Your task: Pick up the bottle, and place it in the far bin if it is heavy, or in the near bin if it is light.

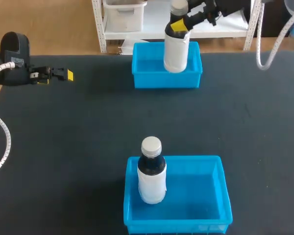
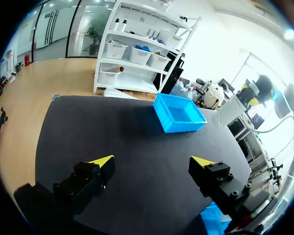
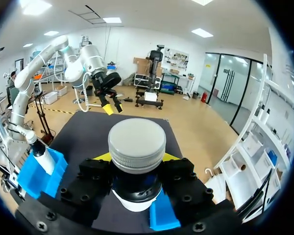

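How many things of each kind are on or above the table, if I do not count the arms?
Bottles: 2 (the held bottle in the right gripper at the far bin, and the standing bottle in the near bin)
Blue bins: 2
Total: 4

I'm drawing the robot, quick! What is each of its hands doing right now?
Left gripper: open, holding nothing.
Right gripper: shut on the bottle at the far bin.
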{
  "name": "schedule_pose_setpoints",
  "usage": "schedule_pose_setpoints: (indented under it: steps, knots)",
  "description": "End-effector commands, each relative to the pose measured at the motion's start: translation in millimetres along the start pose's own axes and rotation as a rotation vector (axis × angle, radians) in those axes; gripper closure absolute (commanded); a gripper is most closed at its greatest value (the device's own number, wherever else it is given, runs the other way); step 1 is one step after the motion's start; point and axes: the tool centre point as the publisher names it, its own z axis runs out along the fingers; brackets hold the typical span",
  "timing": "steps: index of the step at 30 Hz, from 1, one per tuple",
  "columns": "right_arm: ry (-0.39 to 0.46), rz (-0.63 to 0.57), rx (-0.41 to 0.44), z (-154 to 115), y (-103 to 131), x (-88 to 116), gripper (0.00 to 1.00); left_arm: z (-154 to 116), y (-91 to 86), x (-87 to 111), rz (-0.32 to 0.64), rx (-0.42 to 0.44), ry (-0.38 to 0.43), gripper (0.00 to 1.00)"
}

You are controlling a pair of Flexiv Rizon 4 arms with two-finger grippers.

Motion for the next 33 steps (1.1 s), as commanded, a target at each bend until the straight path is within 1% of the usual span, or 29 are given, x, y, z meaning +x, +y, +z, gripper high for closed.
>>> schedule_pose_setpoints:
  steps: [1, 12, 18, 26, 33]
  knots:
    - [-0.008, 0.001, -0.051, 13.1, -36.6, -1.0, 1.00, 0.0, 0.0, 0.0, 0.000, 0.000, 0.000, 0.00]
    - [-0.011, 0.009, -0.075, 49.4, -89.4, 9.5, 1.00, 0.0, 0.0, 0.0, 0.000, 0.000, 0.000, 0.00]
    - [-0.012, 0.012, -0.090, 70.4, -111.7, 17.9, 1.00, 0.0, 0.0, 0.0, 0.000, 0.000, 0.000, 0.00]
    - [-0.016, 0.028, -0.098, 92.7, -127.5, 33.8, 1.00, 0.0, 0.0, 0.0, 0.000, 0.000, 0.000, 0.00]
    - [-0.015, 0.053, -0.109, 106.2, -130.1, 48.4, 1.00, 0.0, 0.0, 0.0, 0.000, 0.000, 0.000, 0.00]
